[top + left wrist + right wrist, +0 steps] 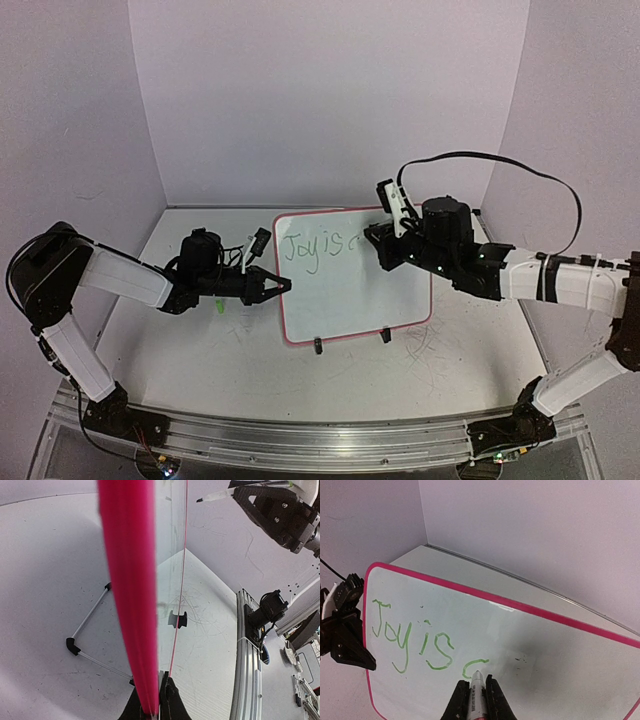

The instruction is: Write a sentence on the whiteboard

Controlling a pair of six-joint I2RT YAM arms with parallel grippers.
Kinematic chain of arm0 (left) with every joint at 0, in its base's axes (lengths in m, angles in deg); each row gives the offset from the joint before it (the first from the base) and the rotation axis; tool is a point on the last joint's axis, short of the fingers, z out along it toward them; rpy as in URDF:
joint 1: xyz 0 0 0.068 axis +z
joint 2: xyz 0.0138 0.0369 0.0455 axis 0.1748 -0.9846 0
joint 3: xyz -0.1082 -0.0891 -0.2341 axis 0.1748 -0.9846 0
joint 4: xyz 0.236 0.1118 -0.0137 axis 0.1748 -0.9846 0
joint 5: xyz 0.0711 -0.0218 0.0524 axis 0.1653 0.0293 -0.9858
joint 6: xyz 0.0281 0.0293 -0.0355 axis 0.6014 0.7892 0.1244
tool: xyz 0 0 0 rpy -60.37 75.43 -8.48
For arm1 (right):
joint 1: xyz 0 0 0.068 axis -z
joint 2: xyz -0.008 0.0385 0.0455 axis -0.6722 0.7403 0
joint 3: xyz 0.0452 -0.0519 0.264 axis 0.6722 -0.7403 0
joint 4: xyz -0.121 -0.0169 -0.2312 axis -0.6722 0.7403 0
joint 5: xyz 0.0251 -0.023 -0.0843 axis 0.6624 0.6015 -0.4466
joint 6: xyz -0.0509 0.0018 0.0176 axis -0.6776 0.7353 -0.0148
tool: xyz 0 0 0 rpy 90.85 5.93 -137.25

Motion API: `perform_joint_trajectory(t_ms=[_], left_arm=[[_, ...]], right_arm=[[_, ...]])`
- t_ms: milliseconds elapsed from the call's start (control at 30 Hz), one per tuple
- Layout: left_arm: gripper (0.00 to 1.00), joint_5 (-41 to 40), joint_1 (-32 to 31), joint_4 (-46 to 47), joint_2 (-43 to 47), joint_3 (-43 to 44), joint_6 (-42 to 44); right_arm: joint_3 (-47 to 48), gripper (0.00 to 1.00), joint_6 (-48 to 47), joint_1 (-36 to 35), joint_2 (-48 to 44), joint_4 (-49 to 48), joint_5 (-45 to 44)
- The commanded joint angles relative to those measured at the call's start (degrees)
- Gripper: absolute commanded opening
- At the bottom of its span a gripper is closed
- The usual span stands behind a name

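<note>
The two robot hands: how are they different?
The left hand pinches the pink rim of the whiteboard; the right hand holds a marker. The left hand sits at the board's side edge; the right hand's marker tip is on its front, by the green writing. Both are black and shut.

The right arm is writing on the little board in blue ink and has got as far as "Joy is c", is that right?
Not quite: the ink is green, not blue. The right wrist view shows the right gripper holding the marker at the "c" of the green sentence on the whiteboard.
</note>
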Motion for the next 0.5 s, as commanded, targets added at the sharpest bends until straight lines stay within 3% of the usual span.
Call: perform_joint_trajectory(t_ms=[0,467], left_arm=[[0.0,-12.78,1.03,-3.77,-0.89,0.07,3.14],[0.0,-12.83,0.98,-3.79,-0.71,0.16,3.02]], right_arm=[[0.77,0.0,0.0,0.78,-0.43,-1.95,-1.39],[0.81,0.0,-0.01,1.26,1.72,-4.15,-2.33]])
